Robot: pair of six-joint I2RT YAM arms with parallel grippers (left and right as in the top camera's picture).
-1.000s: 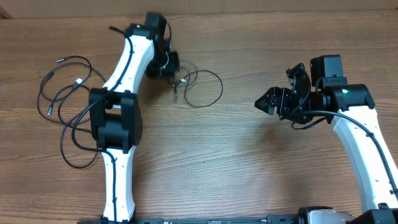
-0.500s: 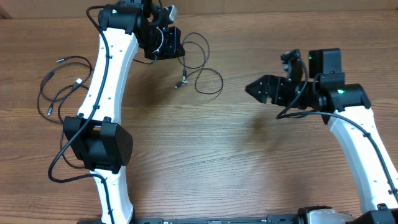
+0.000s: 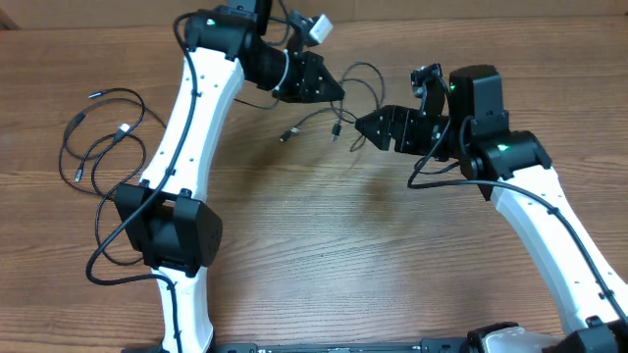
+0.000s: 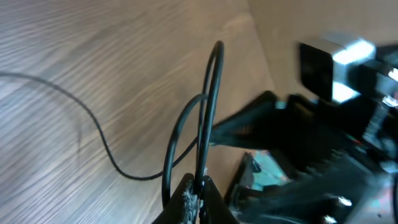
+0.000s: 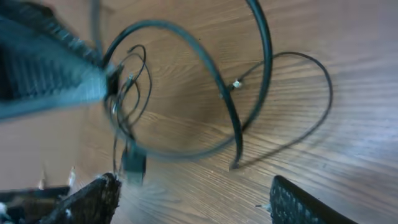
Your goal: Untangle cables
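Separating one strand: left hand (image 3: 332,90) pinched a thin black cord (image 4: 211,93) aloft; the empty, wide-open right hand (image 3: 365,126) should next grip its loop.

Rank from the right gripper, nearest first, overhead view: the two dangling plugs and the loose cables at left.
1. Nearer dangling plug, just left of the right gripper.
2. Other dangling plug, farther left.
3. Loose cables, far left on table.

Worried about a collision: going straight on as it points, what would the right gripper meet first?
Probably the cable loop hanging from the left gripper, just ahead of the right gripper and its open jaws; depth is unclear.
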